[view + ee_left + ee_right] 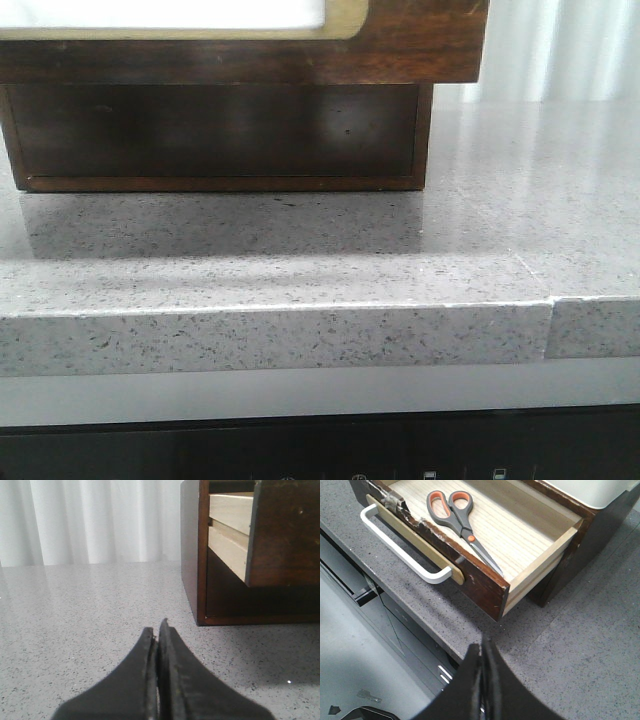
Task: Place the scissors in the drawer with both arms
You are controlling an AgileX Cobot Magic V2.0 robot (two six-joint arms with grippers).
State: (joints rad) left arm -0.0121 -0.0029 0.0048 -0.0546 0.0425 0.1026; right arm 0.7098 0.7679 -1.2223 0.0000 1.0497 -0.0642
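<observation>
The scissors (460, 520), dark grey with orange-lined loops, lie flat on the pale floor of the open drawer (470, 582). The drawer is dark brown with a scratched front, a tan plate and a white bar handle (395, 550). It is pulled out of the wooden box (220, 130), and its front fills the top of the front view (420, 50). My right gripper (482, 647) is shut and empty, above the counter near the drawer's corner. My left gripper (159, 630) is shut and empty, low over the counter beside the box (192, 550), with the drawer (285, 535) jutting out.
The speckled grey counter (280, 335) has a front edge near the drawer, with a dark appliance panel (320, 445) below. A white container (590, 490) sits on top of the box. White curtains (90, 520) hang behind the counter.
</observation>
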